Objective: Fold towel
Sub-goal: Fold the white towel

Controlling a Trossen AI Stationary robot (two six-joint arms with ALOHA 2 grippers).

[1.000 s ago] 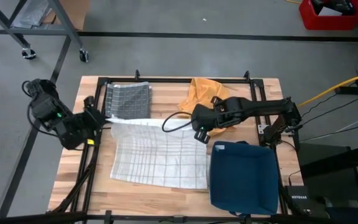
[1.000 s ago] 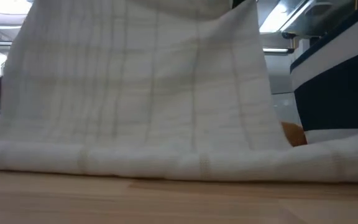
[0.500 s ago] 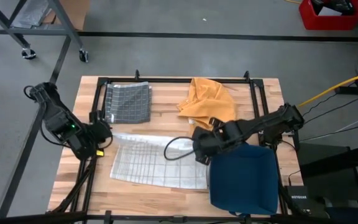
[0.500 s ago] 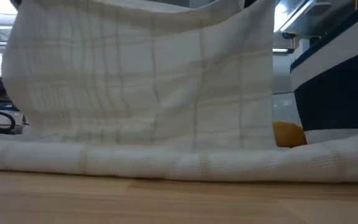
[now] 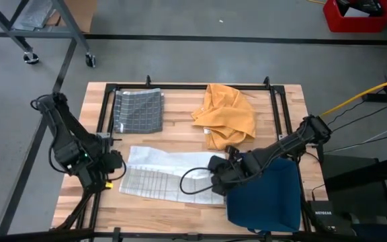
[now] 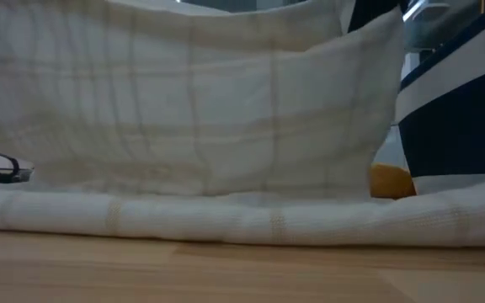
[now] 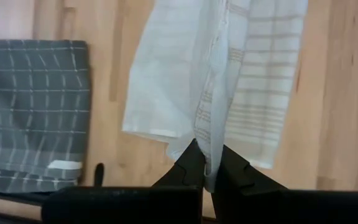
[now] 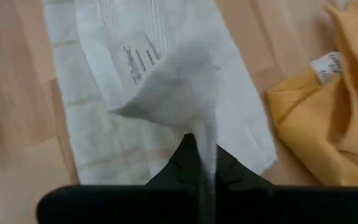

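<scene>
A white towel with a faint grid (image 5: 170,176) lies across the near middle of the table, its far part doubled over toward the near edge. In the low view the raised layer (image 6: 192,101) stands behind the near hem (image 6: 226,220), which rests on the wood. My left gripper (image 5: 115,163) is shut on the towel's left end. My right gripper (image 5: 215,180) is shut on its right end. My left gripper pinches the towel's hemmed edge (image 7: 211,146) between its two fingers, at the left corner. The fingers slant down from the table's left. The cloth bunches at the fingers and spreads out beyond them, its far part on the wood. My right gripper pinches a corner of the towel (image 8: 199,121) between its two fingers, slanting down from the right. The cloth rises to a peak at the fingers; the rest (image 8: 135,56) lies flat on the table beyond them.
A folded grey checked towel (image 5: 138,111) lies at the far left. A crumpled orange cloth (image 5: 227,114) sits at the far middle. A dark blue bin stands at the near right corner, beside my right gripper. A black frame (image 5: 193,86) runs round the table.
Both grippers have gone toward the table's near edge and down, carrying the towel's far edge with them. The far part has folded over the near part and sunk lower. The near hem has stayed where it was.
</scene>
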